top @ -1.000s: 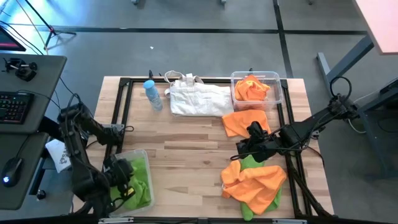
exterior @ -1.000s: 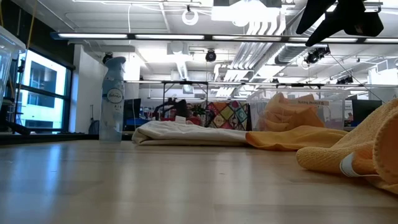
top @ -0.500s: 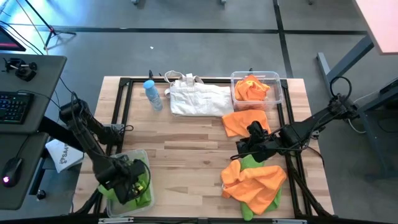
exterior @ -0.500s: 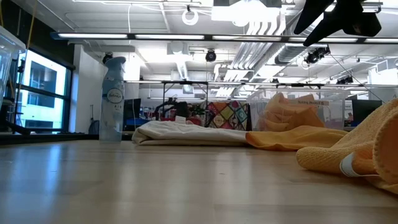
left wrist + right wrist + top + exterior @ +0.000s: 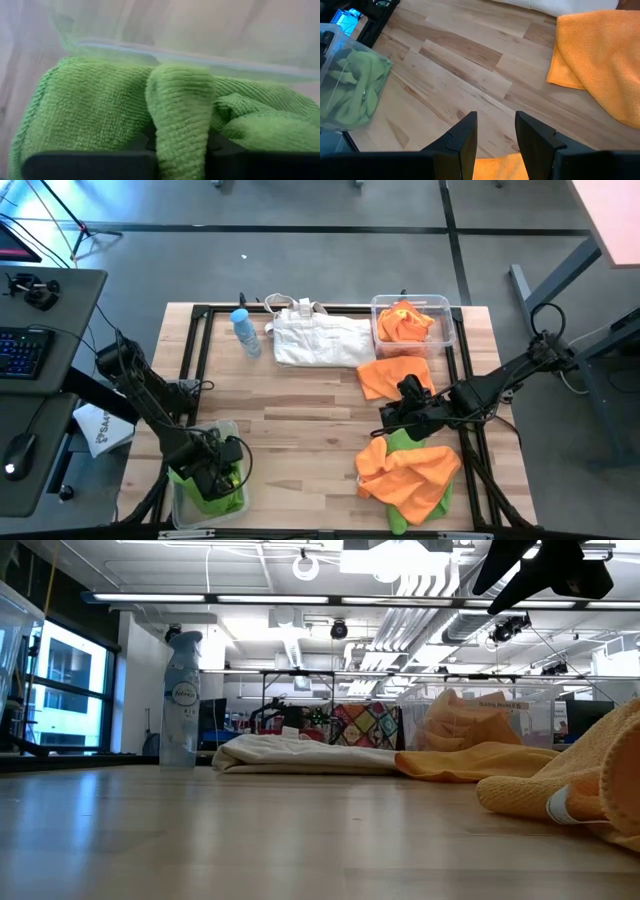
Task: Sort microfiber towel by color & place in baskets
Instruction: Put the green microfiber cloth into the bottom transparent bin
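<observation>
A clear basket (image 5: 222,425) at the table's near left corner holds green microfiber towels (image 5: 225,498). My left gripper (image 5: 222,472) points down into it, shut on a green towel (image 5: 90,115). The second basket (image 5: 445,330), at the far right, holds an orange towel (image 5: 405,320). Another orange towel (image 5: 395,375) lies flat on the table in front of it. Near the right front, an orange towel (image 5: 410,470) lies heaped over a green one (image 5: 405,442). My right gripper (image 5: 495,135) hovers open above that heap, with nothing between its fingers. My left gripper pinches a raised fold (image 5: 180,110) of the green towel between its two fingers (image 5: 142,157), coming from above and pointing down. The rest of the towel lies bunched inside the basket, with a part reaching up over its left rim (image 5: 200,60).
A white fabric bag (image 5: 320,340) and a clear bottle with a blue cap (image 5: 245,330) lie along the far edge. A black frame (image 5: 200,360) runs around the tabletop. Bare wood (image 5: 300,420) lies between the two arms.
My left gripper has gone down into the near-left basket and a little toward the table's right, turning at the wrist as it went, with the green towel. My right arm has kept still.
</observation>
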You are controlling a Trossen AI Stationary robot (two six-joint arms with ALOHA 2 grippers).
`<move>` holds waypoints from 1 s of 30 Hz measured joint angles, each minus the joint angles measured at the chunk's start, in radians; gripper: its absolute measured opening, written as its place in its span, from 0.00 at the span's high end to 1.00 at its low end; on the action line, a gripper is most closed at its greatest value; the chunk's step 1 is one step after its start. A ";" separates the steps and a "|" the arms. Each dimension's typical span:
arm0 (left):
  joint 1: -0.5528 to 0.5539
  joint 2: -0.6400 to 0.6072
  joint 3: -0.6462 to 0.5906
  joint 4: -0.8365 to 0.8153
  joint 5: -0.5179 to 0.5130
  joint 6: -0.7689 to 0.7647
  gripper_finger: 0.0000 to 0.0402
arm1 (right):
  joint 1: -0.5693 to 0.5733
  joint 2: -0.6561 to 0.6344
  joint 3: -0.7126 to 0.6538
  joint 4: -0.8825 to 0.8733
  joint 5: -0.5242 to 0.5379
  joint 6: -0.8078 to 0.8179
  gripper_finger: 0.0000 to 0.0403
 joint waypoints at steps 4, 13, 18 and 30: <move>0.000 0.002 0.015 -0.004 0.017 0.001 0.80 | 0.000 0.000 0.000 0.000 0.000 0.000 0.68; -0.001 -0.042 0.120 -0.162 0.109 -0.020 0.71 | 0.000 0.000 0.000 -0.001 0.000 -0.008 0.68; -0.001 -0.120 0.161 -0.204 0.108 -0.088 0.71 | 0.000 0.000 0.000 -0.017 0.000 -0.008 0.68; -0.001 -0.283 0.169 -0.214 0.050 -0.237 0.71 | 0.000 0.000 0.000 -0.018 -0.004 -0.007 0.68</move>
